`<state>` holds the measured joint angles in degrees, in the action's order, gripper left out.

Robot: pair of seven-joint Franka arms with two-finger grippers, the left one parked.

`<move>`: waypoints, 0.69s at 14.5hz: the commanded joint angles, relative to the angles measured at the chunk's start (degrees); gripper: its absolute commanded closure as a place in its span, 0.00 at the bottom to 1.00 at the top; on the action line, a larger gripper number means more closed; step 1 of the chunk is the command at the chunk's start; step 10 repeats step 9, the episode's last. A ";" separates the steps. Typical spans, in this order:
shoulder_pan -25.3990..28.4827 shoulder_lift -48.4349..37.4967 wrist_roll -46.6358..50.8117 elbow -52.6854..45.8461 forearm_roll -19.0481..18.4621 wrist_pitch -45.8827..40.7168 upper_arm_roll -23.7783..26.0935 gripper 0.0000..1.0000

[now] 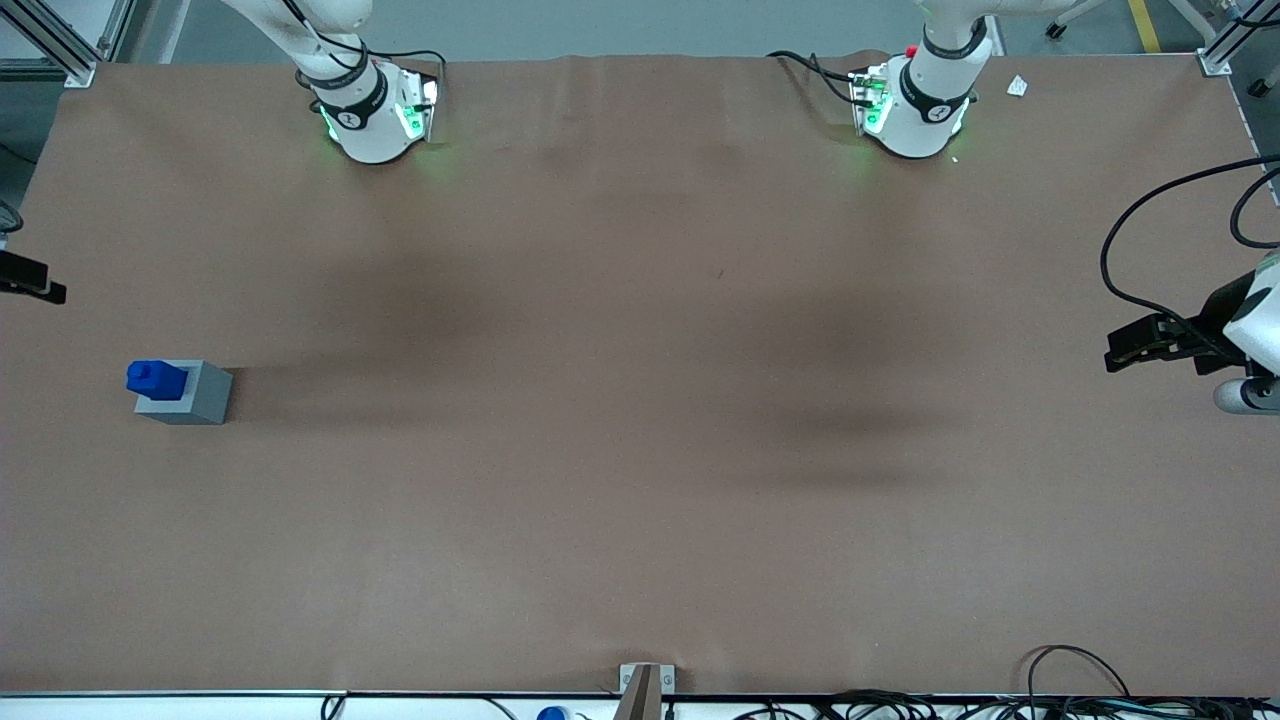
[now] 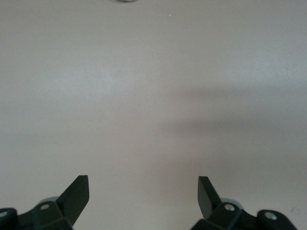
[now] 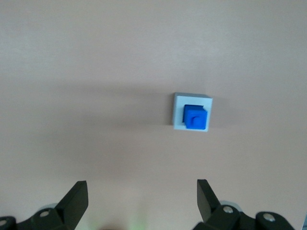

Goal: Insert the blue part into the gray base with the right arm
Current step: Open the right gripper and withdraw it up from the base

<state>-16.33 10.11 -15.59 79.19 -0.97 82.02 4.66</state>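
Observation:
The blue part (image 1: 155, 378) stands upright in the top of the gray base (image 1: 195, 398), knob end up, on the brown table toward the working arm's end. In the right wrist view the blue part (image 3: 195, 116) fills the recess of the gray base (image 3: 178, 113). My right gripper (image 3: 142, 191) is open and empty, high above the table and well apart from the base. In the front view only a black part of the gripper (image 1: 30, 278) shows at the picture's edge, farther from the front camera than the base.
The brown table cover (image 1: 640, 400) fills most of the front view. The working arm's pedestal (image 1: 372, 120) is out of sight. A metal bracket (image 1: 645, 685) and loose cables (image 1: 1080, 690) lie at the front edge.

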 commanded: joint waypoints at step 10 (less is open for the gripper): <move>7.80 -1.15 7.07 -2.03 -0.88 -1.86 -0.35 0.00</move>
